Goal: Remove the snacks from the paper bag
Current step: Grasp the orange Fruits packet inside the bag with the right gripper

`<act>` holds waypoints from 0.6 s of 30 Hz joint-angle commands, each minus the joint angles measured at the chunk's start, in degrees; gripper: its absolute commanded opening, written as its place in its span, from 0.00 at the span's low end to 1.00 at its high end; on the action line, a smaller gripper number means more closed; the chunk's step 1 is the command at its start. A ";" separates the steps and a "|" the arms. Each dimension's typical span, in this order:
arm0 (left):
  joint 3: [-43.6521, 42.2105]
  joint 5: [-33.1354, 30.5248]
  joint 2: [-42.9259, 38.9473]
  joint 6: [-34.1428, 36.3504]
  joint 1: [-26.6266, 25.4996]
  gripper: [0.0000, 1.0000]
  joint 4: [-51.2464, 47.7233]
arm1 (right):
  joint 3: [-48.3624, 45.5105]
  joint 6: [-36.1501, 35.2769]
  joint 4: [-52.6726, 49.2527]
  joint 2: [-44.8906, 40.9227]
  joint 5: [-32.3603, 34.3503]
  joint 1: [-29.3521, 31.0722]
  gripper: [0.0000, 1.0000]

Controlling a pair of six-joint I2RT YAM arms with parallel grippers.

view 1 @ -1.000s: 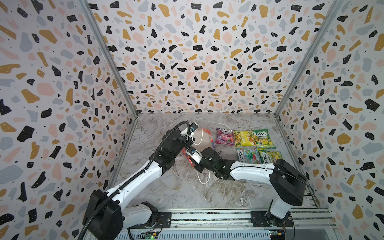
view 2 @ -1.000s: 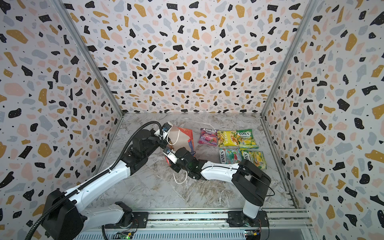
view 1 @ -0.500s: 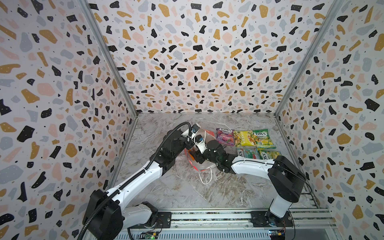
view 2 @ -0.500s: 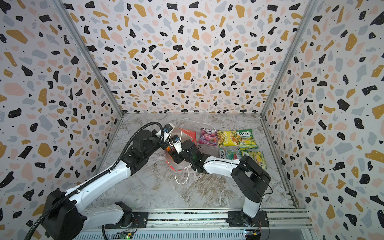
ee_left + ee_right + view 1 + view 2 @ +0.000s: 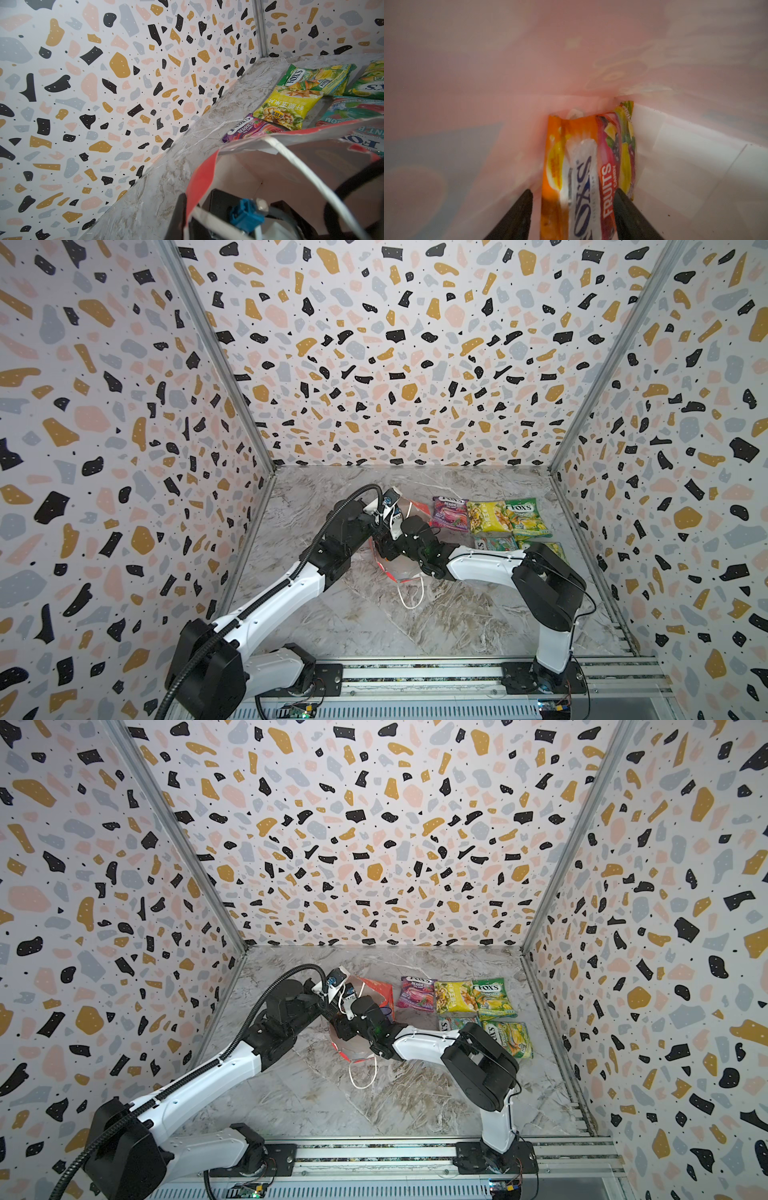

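- My left fingers point(image 5: 175, 220) are clenched on the red rim of the paper bag point(image 5: 199, 176), beside one white cord handle point(image 5: 301, 170).
- In both top views the bag point(image 5: 380, 990) sits left of centre on the marble bench point(image 5: 374, 635). It is tipped over with its mouth toward the front, and my two wrists meet at it.
- The bag's other handle point(image 5: 410, 607) trails loose on the bench in front of the bag.
- My right fingers point(image 5: 519, 212) are inside the bag, spread apart and grasping nothing.
- Between them lies the orange-pink packet point(image 5: 581, 166), marked FOX'S FRUITS. Its far end is pushed into the bag's inner corner, against a white wall.
- Right of the bag the rest are laid flat on the bench. The purple packet point(image 5: 449, 512) is just beside the bag, then come the yellow packet point(image 5: 484, 516) and the green packet point(image 5: 525, 516).
- The teal packet point(image 5: 494, 541) lies nearer the front.
- A green-and-yellow packet point(image 5: 509, 1038) lies beside it, partly hidden behind my right arm point(image 5: 478, 1065).
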 commanded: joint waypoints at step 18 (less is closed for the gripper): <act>0.32 -4.44 -1.25 -1.06 -0.58 0.00 4.23 | 1.64 -2.54 -1.12 -3.28 4.41 1.21 0.08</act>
